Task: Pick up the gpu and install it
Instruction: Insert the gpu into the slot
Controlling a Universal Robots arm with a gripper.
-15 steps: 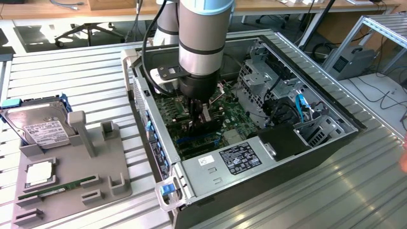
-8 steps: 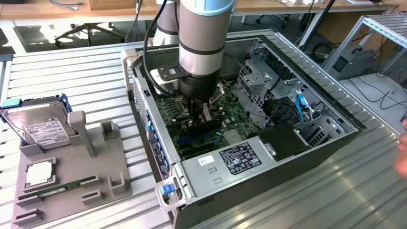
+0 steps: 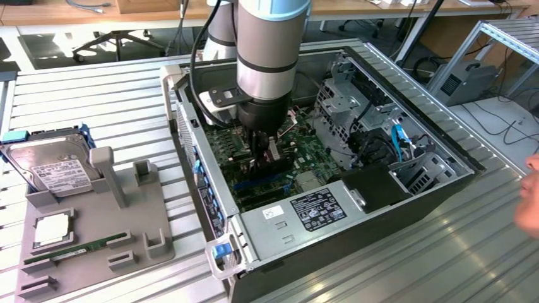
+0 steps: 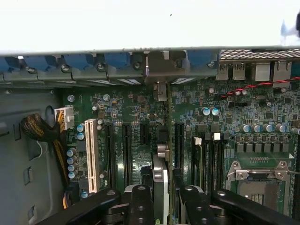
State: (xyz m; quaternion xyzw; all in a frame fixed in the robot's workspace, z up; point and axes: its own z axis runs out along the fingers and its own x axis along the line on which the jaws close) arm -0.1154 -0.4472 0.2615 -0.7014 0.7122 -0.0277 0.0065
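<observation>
My gripper [image 3: 264, 153] is down inside the open PC case [image 3: 337, 221], shut on the gpu [image 3: 271, 169], a thin black card held on edge over the green motherboard [image 3: 316, 154]. In the wrist view the gpu [image 4: 160, 183] runs edge-on between my two black fingers [image 4: 140, 201], and my gripper [image 4: 160, 199] clamps it from both sides. The card's silver bracket end [image 4: 160, 90] reaches toward the case's rear slot wall. It lines up with the black expansion slots [image 4: 179, 140]; I cannot tell whether it is seated or just above them.
A grey holder [image 3: 93, 240] in the exterior view's left carries a silver hard drive [image 3: 50, 165], a green RAM stick [image 3: 76, 247] and a CPU [image 3: 52, 228]. Drive cages [image 3: 354, 101] and blue cables [image 3: 400, 142] crowd the case. A person [image 3: 531, 196] is at the right edge.
</observation>
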